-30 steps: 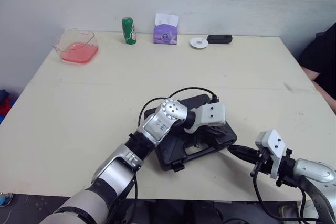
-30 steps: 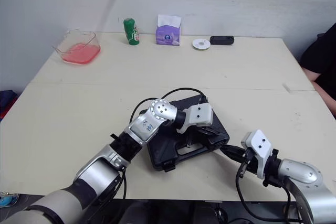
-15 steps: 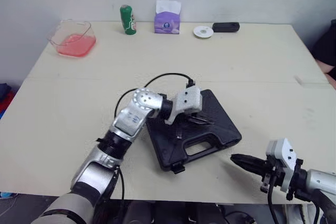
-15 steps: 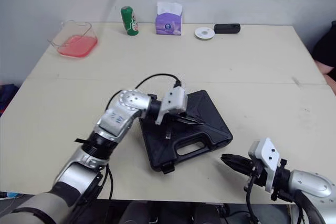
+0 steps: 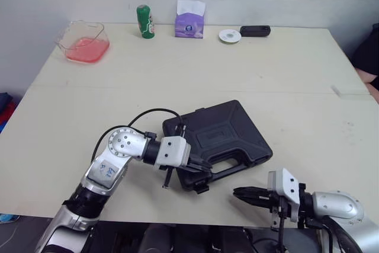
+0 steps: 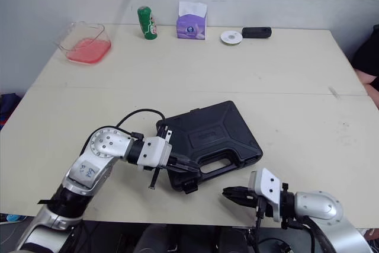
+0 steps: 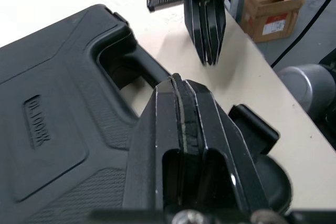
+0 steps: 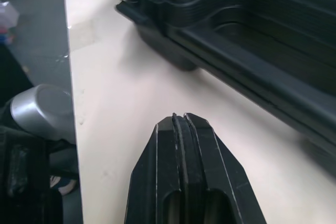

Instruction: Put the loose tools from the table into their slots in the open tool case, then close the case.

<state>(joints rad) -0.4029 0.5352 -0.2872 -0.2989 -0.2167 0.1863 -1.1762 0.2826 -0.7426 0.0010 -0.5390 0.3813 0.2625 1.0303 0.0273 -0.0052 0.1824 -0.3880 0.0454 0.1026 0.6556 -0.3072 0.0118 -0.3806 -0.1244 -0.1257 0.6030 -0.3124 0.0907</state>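
The black tool case (image 5: 218,139) lies shut in the middle of the table, its handle (image 5: 234,164) facing the front edge. My left gripper (image 5: 203,166) is shut and empty, its tips at the case's front left corner beside the handle. My right gripper (image 5: 238,193) is also shut and empty, low over the table just in front of the case, pointing left. The left wrist view has my left fingers (image 7: 181,124) pressed together over the case's lid (image 7: 58,103), with the right gripper (image 7: 206,56) ahead. The right wrist view looks along the case's front wall (image 8: 247,51) and a latch (image 8: 131,11).
Along the far edge stand a clear container of pink liquid (image 5: 84,42), a green can (image 5: 144,21), a purple tissue box (image 5: 190,21), a white disc (image 5: 226,35) and a black device (image 5: 255,30). A person in black (image 5: 368,57) sits at the right.
My left gripper has drawn back from the top of the lid to the case's front left corner. My right gripper has slid left along the table's front edge. The case has stayed shut.
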